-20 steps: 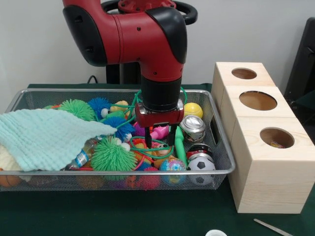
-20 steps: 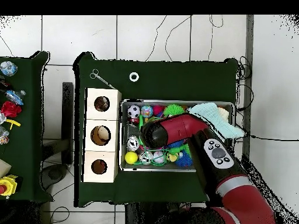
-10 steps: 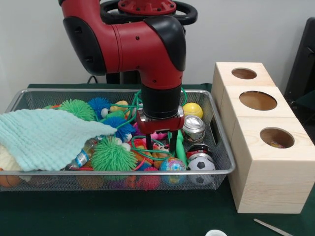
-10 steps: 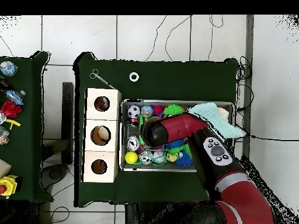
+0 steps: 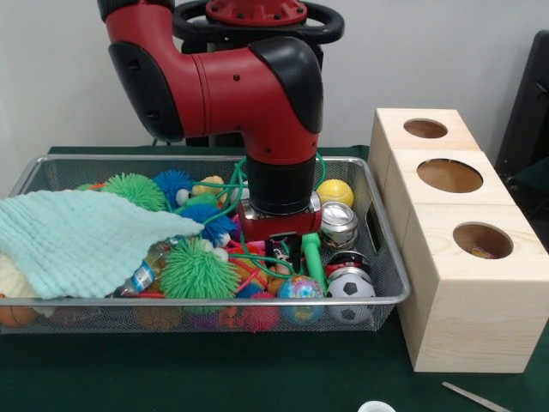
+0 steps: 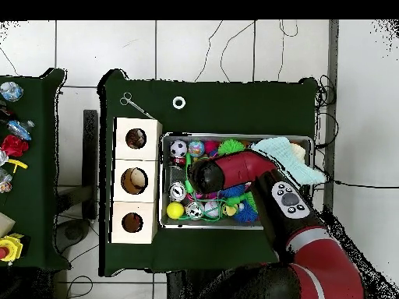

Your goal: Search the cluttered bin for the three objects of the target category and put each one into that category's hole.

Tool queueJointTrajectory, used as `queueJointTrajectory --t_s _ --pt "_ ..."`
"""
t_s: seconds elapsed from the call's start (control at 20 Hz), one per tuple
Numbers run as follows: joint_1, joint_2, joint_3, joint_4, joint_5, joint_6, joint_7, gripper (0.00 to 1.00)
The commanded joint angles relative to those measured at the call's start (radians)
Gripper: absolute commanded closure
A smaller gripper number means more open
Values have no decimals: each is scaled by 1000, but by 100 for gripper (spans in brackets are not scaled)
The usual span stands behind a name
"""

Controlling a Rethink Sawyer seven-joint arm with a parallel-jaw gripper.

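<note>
The wire-mesh bin (image 5: pixel 206 300) is full of toys: spiky balls, a soccer ball (image 5: pixel 350 287), a yellow ball (image 5: pixel 336 191), a silver can (image 5: pixel 337 221) and a green cord. My gripper (image 5: pixel 281 251) is partly closed and sunk low among the toys right of the bin's middle, just left of the can. It holds nothing that I can see. In the overhead view the bin (image 6: pixel 162 210) shows, but the arm hides the gripper. The mid-sized hole (image 5: pixel 482 240) is in the nearest wooden box, with something coloured inside; in the overhead view this hole (image 6: pixel 135 138) is in the top box.
A mint towel (image 5: pixel 77 236) covers the bin's left part. The widest hole (image 5: pixel 449 175) and the smallest hole (image 5: pixel 425 129) are in the other two boxes. Metal scissors (image 5: pixel 476 396) and a white ring (image 5: pixel 376 407) lie on the green cloth in front.
The gripper has gone down from just above the toys into the clutter. Its fingers, plainly apart before, are now partly buried. The arm has shifted slightly.
</note>
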State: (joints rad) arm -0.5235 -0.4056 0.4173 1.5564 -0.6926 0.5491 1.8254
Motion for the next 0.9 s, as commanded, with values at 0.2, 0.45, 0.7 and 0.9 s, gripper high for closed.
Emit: queueJointTrajectory --t_s 0.2,0.45,0.7,0.9 --pt "-98 -139 73 91 111 50 -39 100" --pt "-139 -296 128 184 228 170 -80 100" --pt "-173 -402 179 235 326 267 -113 100" --pt "-176 -414 175 243 347 277 -93 100"
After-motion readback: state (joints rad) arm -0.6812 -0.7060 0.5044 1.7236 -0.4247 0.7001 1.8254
